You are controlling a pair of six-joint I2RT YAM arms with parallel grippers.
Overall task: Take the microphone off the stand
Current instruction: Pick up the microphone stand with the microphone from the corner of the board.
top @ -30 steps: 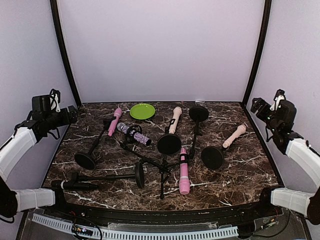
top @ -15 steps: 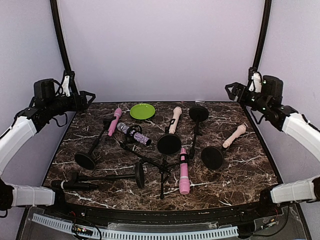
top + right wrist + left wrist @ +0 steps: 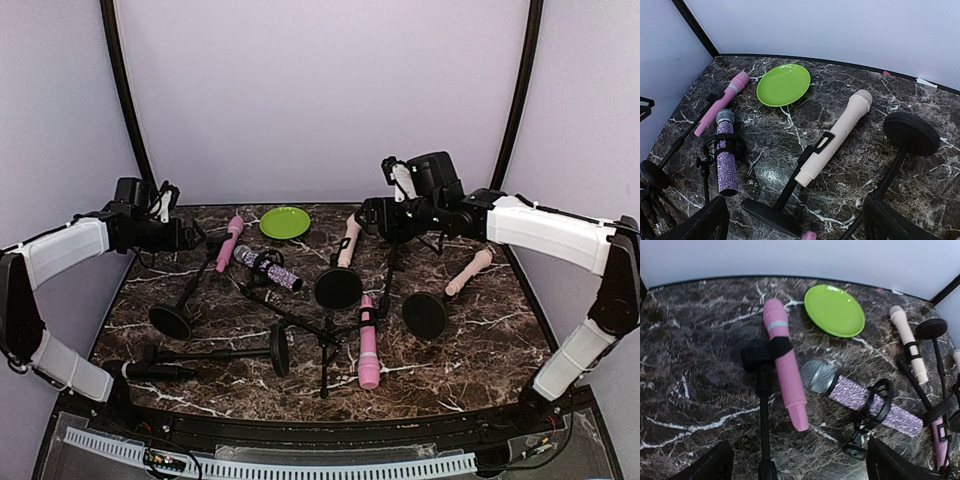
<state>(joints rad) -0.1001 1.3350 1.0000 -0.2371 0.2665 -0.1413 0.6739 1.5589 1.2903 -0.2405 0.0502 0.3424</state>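
Since the last frame both arms have swung in off the side walls. Left gripper [image 3: 192, 238] is wide and empty, over the pink mic [image 3: 787, 382], which is clipped in a stand [image 3: 763, 387] lying back-left. Right gripper [image 3: 366, 215] is also wide and empty, above the cream mic [image 3: 840, 127], clipped in the other stand [image 3: 790, 187] back-centre on the table [image 3: 480, 330].

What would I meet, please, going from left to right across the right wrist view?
Pink microphone → green plate → beige microphone → round black stand base. The glittery purple microphone overlaps the pink one sideways, so it is left out.
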